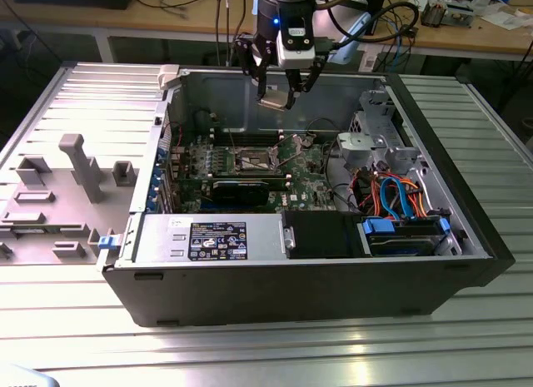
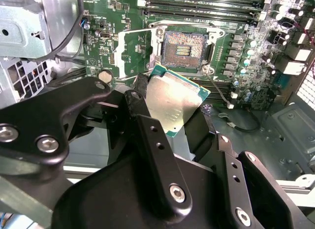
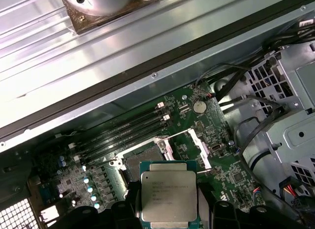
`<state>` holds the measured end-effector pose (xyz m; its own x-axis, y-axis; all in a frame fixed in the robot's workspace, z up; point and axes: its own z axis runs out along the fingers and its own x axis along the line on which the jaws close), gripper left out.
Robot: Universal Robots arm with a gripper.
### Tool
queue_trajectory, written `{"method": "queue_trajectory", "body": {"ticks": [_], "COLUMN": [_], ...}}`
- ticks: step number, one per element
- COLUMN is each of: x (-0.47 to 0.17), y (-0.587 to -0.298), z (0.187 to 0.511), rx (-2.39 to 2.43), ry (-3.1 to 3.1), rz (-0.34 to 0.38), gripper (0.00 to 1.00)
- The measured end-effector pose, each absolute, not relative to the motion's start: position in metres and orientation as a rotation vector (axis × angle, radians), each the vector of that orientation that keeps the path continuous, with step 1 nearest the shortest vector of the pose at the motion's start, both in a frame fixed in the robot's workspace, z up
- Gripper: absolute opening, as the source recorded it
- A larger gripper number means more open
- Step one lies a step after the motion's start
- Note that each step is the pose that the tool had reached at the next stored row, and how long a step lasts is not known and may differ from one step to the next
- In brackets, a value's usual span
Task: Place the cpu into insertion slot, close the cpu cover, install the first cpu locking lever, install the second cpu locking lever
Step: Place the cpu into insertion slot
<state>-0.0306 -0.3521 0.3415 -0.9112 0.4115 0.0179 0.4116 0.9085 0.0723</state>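
Pincer (image 1: 276,97) w/ cpu (image 3: 169,194) over PC case (image 1: 291,287), ribbed metal table (image 1: 250,349).

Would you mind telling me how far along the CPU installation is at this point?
Nothing is installed yet. The gripper holds the cpu in the air above the board. The insertion slot is bare, and the cpu cover lies swung open beside it. Seating the cpu, closing the cover and the two lever steps remain.
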Motion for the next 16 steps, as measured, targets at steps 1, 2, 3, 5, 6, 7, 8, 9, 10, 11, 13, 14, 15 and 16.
{"method": "queue_trajectory", "body": {"ticks": [1,2,3,5,6,7,8,9,10,11,13,14,15,16], "x": [-0.0306,-0.0306,-0.0306,-0.0306,-0.0306,-0.0306,-0.0306,-0.0306,-0.0306,-0.0306,-0.0306,-0.0306,-0.0306,-0.0306], "y": [-0.3521,-0.3521,-0.3521,-0.3521,-0.3521,-0.3521,-0.3521,-0.3521,-0.3521,-0.3521,-0.3521,-0.3521,-0.3521,-0.3521], "z": [0.3414,0.3415,0.3415,0.3415,0.3415,0.3415,0.3415,0.3415,0.3415,0.3415,0.3415,0.3415,0.3414,0.3415], "rx": [-0.662,-0.664,-0.667,-0.671,-0.673,-0.675,-0.677,-0.679,-0.681,-0.682,-0.685,-0.688,-0.691,-0.693], "ry": [-3.066,-3.066,-3.066,-3.065,-3.064,-3.064,-3.064,-3.063,-3.063,-3.063,-3.062,-3.061,-3.061,-3.060], "rz": [-0.117,-0.117,-0.117,-0.117,-0.117,-0.117,-0.117,-0.117,-0.117,-0.117,-0.117,-0.117,-0.117,-0.117], "gripper": [0.55,0.55,0.55,0.55,0.55,0.55,0.55,0.55,0.55,0.55,0.55,0.55,0.55,0.55]}}
